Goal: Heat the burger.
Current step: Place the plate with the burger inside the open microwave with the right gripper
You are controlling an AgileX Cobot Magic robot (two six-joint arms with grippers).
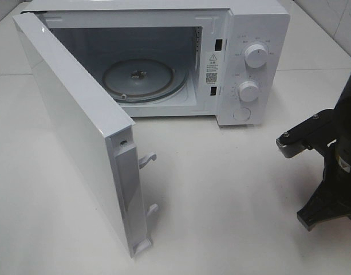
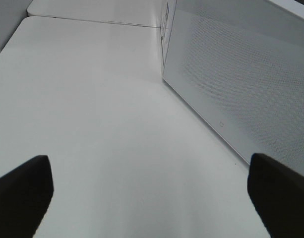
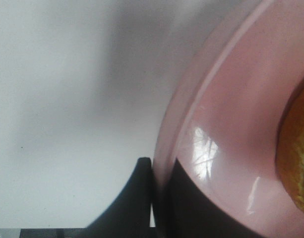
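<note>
High view facing microwave (image 1: 252, 26), wrist views close

Only a sliver of the burger (image 3: 296, 153) shows, at the edge of the right wrist view. It is a curved, golden-brown bun edge, too close and blurred to make out more. It sits on the pink plate (image 3: 231, 124), set in from the rim. The right gripper (image 3: 159, 198) pinches that rim, a finger on each side. The burger lies near the fingertips, apart from them, with bare glossy plate between.
</note>
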